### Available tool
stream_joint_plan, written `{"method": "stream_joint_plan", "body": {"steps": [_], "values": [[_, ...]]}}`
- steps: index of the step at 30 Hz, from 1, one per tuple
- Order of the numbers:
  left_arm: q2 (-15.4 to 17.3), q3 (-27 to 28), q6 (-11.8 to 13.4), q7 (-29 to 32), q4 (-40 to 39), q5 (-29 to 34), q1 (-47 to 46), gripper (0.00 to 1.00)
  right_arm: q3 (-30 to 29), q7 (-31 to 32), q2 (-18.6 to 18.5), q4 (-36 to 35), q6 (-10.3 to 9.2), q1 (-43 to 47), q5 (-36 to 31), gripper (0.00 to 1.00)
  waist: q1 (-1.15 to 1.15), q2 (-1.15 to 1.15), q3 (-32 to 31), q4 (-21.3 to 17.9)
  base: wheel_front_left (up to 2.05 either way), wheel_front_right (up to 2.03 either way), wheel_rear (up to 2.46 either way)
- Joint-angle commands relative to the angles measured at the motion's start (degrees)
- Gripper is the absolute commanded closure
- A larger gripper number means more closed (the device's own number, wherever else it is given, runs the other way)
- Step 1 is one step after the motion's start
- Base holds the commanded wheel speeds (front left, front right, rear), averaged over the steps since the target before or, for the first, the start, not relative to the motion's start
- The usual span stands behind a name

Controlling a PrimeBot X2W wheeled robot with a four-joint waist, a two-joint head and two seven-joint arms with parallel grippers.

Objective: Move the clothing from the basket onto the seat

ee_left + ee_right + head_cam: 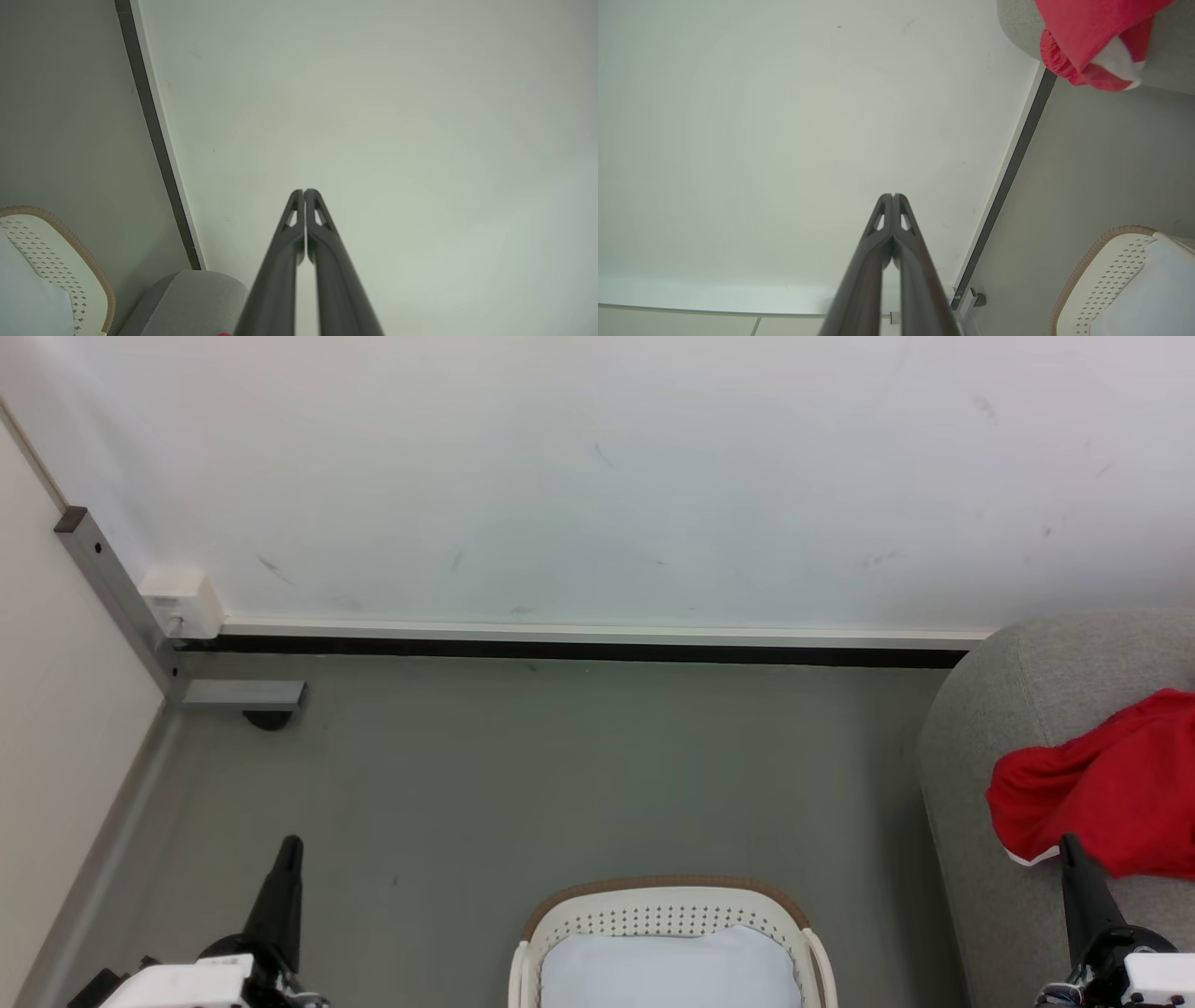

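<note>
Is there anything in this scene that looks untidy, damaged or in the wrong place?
Only one small thing: the bright red fabric garment with white trim lies crumpled in a heap, not spread flat, close to the rounded edge of the large light grey upholstered sofa. Nothing looks spilled, broken or tipped over.

white wall (pixel 597 476) scuffed with faint marks, grey floor (pixel 523 765) lit pretty evenly, black skirting strip (pixel 579 651) run along the join, 1 grey metal post (pixel 117 597) set in the corner, white box (pixel 182 602) fixed beside it
</note>
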Motion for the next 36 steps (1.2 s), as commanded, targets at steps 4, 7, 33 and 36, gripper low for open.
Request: {"method": "stream_joint_plan", "body": {"steps": [4,7,33,36], "values": [[0.1,0.1,-0.1,0.2,-0.2,-0.7,-0.5,1.0,-0.2,0.2,-0.4,-0.3,-0.12,-0.5,0.1,1.0,0.0,0.0,0.0,0.0,0.0,0.0,0.0],[0.1,0.1,-0.1,0.2,-0.2,-0.7,-0.5,1.0,-0.2,0.2,-0.4,-0.3,-0.12,-0.5,0.1,1.0,0.0,0.0,0.0,0.0,0.0,0.0,0.0],[0.1,0.1,-0.1,0.2,-0.2,-0.8,-0.5,1.0,-0.2,0.2,-0.4,-0.3,-0.12,-0.5,0.1,1.0,0.0,0.0,0.0,0.0,0.0,0.0,0.0],[0.1,0.1,-0.1,0.2,-0.2,-0.8,-0.5,1.0,-0.2,0.2,-0.4,-0.3,-0.12,-0.5,0.1,1.0,0.0,0.0,0.0,0.0,0.0,0.0,0.0]]}}
